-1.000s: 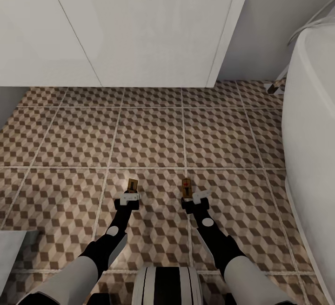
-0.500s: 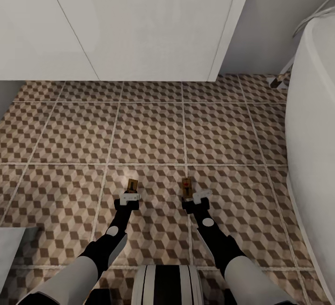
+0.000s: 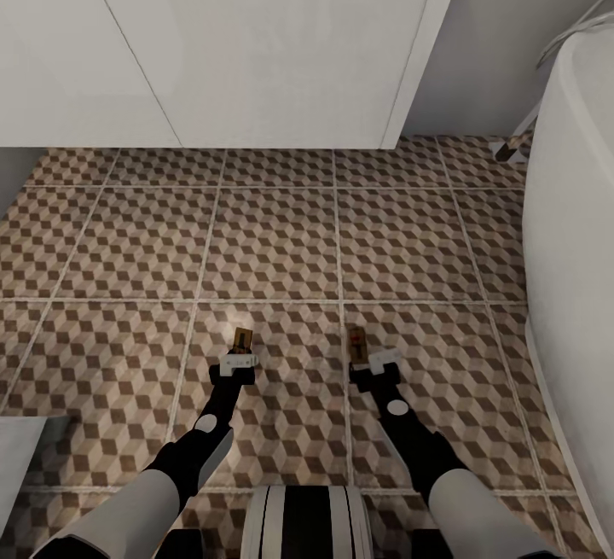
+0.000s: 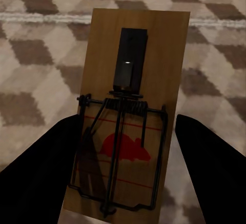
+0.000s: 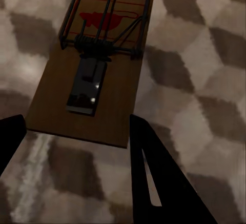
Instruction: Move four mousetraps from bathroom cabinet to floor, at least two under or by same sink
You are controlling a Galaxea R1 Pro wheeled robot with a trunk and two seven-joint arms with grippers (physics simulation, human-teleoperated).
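Low over the floor, before the white vanity: left jaws gripping a mousetrap, right jaws still gripping another. Placing step; next, probably releasing the left trap where it is.

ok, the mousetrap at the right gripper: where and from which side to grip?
I'd pinch the mousetrap by its two long wooden edges at its end nearest the right gripper, approaching lengthwise from that end. The board is flat and narrow; the wire bar sits at the far end.
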